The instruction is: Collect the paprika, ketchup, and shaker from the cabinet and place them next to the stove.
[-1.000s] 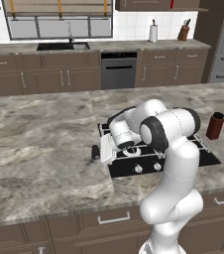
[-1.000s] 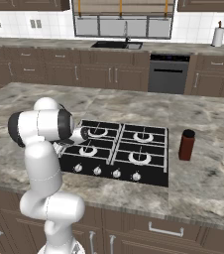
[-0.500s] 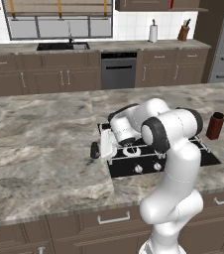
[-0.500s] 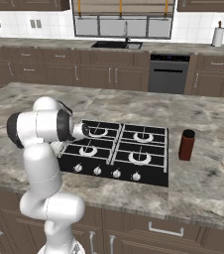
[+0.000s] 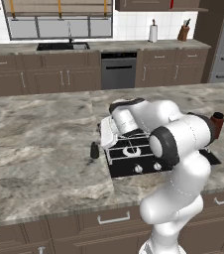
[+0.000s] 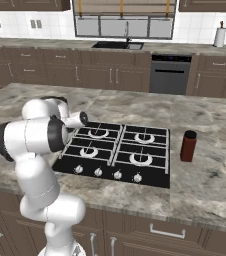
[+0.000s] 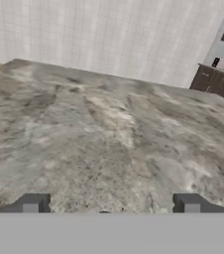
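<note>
Fingers spread wide, gripping nothing, low over the marble counter. Shaker upright on the counter just off the stove's left edge; paprika beyond its right edge.

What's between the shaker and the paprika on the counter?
The stove lies between them: the shaker stands just off its left edge and the paprika off its right. The left base view shows the shaker, the right base view the paprika.

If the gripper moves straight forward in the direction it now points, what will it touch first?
Probably the marble countertop. The open gripper looks along and slightly down over bare stone. The shaker seems just beneath the fingertips, not ahead, though depth is unclear.
</note>
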